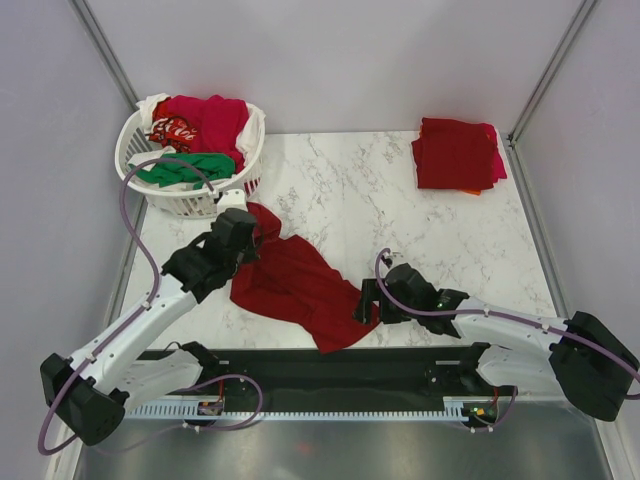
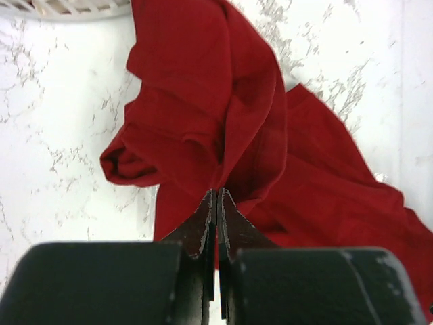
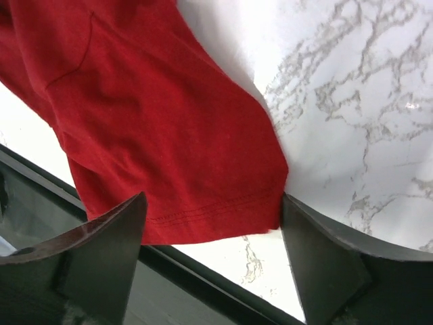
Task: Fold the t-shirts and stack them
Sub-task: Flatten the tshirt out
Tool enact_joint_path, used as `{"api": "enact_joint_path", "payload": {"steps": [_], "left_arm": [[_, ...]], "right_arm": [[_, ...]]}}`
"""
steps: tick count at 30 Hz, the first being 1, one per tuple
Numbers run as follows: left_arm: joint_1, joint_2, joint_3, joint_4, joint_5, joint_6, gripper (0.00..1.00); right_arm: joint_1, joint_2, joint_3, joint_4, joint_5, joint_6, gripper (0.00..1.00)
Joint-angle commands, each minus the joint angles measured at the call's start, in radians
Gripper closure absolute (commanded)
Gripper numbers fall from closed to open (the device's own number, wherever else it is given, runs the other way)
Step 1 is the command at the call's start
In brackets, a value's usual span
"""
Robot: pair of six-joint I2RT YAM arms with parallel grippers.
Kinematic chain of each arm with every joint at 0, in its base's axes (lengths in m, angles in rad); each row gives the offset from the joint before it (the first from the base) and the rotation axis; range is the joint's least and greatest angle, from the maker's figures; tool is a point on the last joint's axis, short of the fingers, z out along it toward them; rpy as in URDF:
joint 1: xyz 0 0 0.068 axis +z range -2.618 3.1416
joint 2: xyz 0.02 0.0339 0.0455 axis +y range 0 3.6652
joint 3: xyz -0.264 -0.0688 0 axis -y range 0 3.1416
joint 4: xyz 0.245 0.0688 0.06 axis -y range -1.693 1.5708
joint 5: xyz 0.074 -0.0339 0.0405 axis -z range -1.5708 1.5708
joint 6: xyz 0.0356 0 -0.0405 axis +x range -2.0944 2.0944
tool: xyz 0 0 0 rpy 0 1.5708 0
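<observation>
A dark red t-shirt (image 1: 292, 282) lies crumpled on the marble table, left of centre. My left gripper (image 1: 250, 243) is shut on a raised fold near the shirt's upper end. In the left wrist view the jaws (image 2: 218, 195) are pressed together, and the cloth (image 2: 203, 101) rises from their tips. My right gripper (image 1: 366, 300) stands open at the shirt's lower right corner. The stitched hem (image 3: 203, 213) lies between its spread fingers. A stack of folded red t-shirts (image 1: 455, 153) sits at the back right.
A white lattice laundry basket (image 1: 190, 203) at the back left holds red (image 1: 205, 120), green (image 1: 185, 167) and white shirts. Its rim (image 2: 67, 8) is just beyond the held fold. The table's near edge and a dark rail (image 1: 330, 365) run right below the hem.
</observation>
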Motion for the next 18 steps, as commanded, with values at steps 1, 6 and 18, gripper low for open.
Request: {"api": "enact_joint_path", "payload": {"steps": [1, 6, 18], "left_arm": [[0.009, -0.034, -0.027, -0.021, -0.041, -0.047, 0.98], [0.018, -0.067, -0.027, -0.034, -0.035, -0.055, 0.98], [0.023, -0.206, 0.340, -0.251, -0.010, -0.037, 0.98]], "right_arm": [[-0.001, 0.019, -0.040, -0.016, 0.002, 0.010, 0.16], [0.001, 0.053, -0.075, 0.059, -0.036, 0.016, 0.63], [-0.010, -0.238, 0.461, -0.414, 0.224, -0.125, 1.00]]}}
